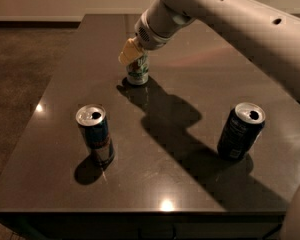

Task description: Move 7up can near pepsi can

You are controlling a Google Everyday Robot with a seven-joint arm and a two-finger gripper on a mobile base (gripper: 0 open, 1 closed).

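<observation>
Tool (133,55) sat down over the top of the upright 7up can (138,74) at the far side of the bench (65,101), grip state can't tell, presumably positioned to carry it to the pepsi can (238,134), well apart at near right.
</observation>
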